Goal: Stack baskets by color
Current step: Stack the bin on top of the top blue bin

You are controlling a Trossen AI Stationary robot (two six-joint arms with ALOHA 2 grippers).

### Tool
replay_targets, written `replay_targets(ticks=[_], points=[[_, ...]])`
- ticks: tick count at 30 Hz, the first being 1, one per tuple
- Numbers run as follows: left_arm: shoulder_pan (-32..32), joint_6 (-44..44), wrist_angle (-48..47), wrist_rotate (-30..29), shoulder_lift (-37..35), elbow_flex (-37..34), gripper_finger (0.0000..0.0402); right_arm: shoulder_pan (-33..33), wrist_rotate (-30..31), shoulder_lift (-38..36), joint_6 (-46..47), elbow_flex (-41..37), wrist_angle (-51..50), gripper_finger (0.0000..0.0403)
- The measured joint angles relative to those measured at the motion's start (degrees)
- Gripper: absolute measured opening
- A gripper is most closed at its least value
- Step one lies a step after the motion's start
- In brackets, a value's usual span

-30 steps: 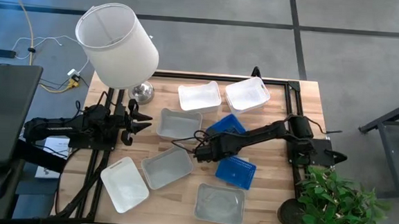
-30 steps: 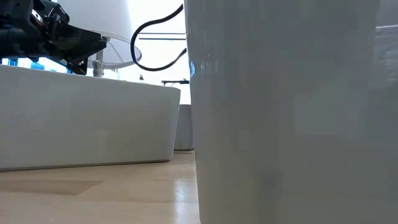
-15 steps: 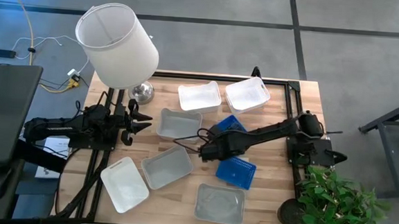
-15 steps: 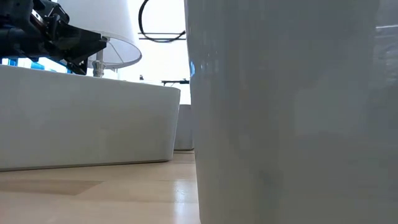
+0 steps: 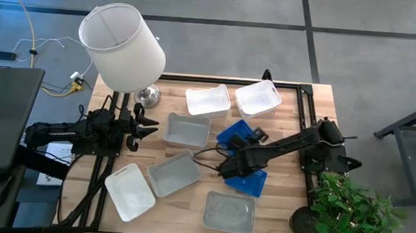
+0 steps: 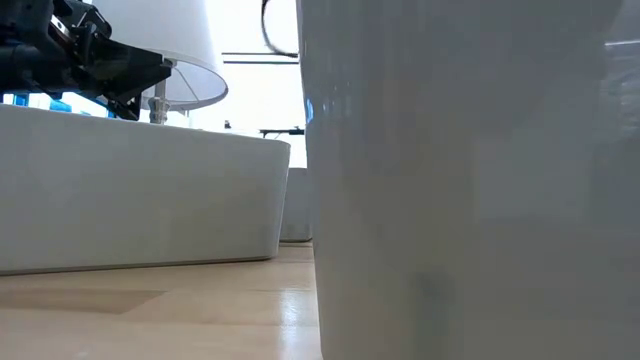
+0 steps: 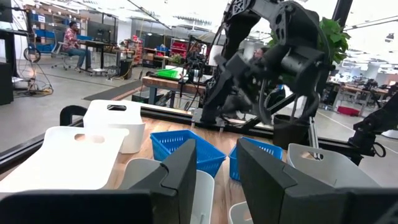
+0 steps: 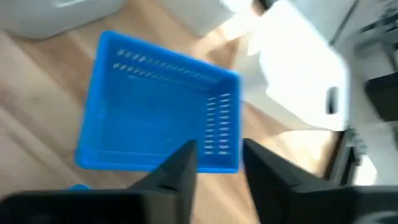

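Overhead, the wooden counter (image 5: 294, 122) carries eight baskets, none visibly nested yet. Two white baskets (image 5: 207, 100) sit side by side at 12 o'clock, a third white one (image 5: 129, 191) at 8 o'clock. Grey baskets lie near centre (image 5: 187, 130), just below it at 7 o'clock (image 5: 173, 173), and at 6 o'clock (image 5: 228, 212). Only two blue baskets can be told apart: one (image 5: 237, 129) just right of centre, one (image 5: 251, 180) at 5 o'clock, partly under the arm.

The right end effector (image 5: 232, 163) hangs between the two blue baskets, reaching in from the mount at 3 o'clock. In its wrist view the fingers (image 8: 176, 169) stand a little apart over the near rim of a blue basket (image 8: 155, 124), gripping nothing visible. The hand is rising away from the blue baskets, so blue is likely the colour being worked.

The left end effector (image 5: 144, 121) waits at 9 o'clock over the counter, fingers (image 7: 180, 171) parted with nothing between them, clear of the right arm's reach.

Open room is scarce: baskets crowd the centre, and free wood shows mainly along the 3 o'clock edge and the 4 o'clock corner. The lampshade (image 5: 122, 46) overhangs the 11 o'clock corner, limiting lifts there.
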Motion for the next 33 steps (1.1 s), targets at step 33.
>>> replay_targets(ticks=[33], points=[[0.0, 5.0, 10.9, 5.3, 0.4, 0.0, 0.0101, -9.0, -15.7, -61.3, -56.2, -76.6, 115.6, 0.0000]])
